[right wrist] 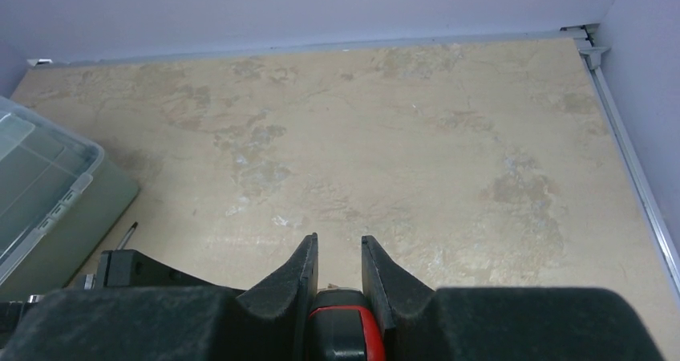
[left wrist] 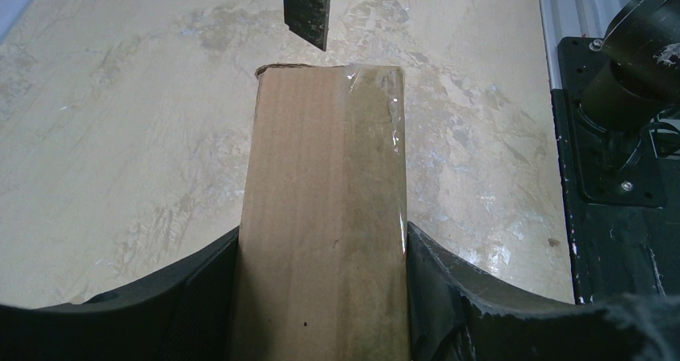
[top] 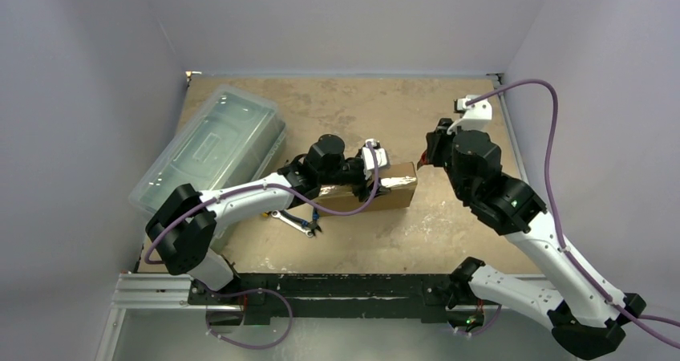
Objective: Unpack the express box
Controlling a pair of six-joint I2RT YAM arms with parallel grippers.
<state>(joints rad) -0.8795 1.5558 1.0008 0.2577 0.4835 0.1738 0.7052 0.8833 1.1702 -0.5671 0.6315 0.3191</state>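
While we looked for the line the next move would follow, we found the express box [left wrist: 321,160] lying lengthwise straight out from the left gripper [left wrist: 322,241], whose fingers [left wrist: 200,289] were clamped on its two long sides around the middle. In the overhead view that long axis ran across the middle of the table [top: 361,104], from the left wrist toward the right arm, with the far end of the box pointing at the right gripper [right wrist: 338,249]. The right gripper was clenched on a red-and-black tool [right wrist: 341,329], and in the left wrist view we saw a dark pointed tip [left wrist: 305,12] hanging just past the far end of the box; we could not tell whether it touched the cardboard. A strip of clear tape [left wrist: 373,152] ran down the upper face along the long axis, so we judged that any cut would travel from that far end back toward the left fingers, and that the right arm was the one placed to make it. We counted one box, one plastic bin [top: 212,144] at the far left, one tool in the right grip and at least two loose hand tools [top: 295,221] on the table just by the left forearm.
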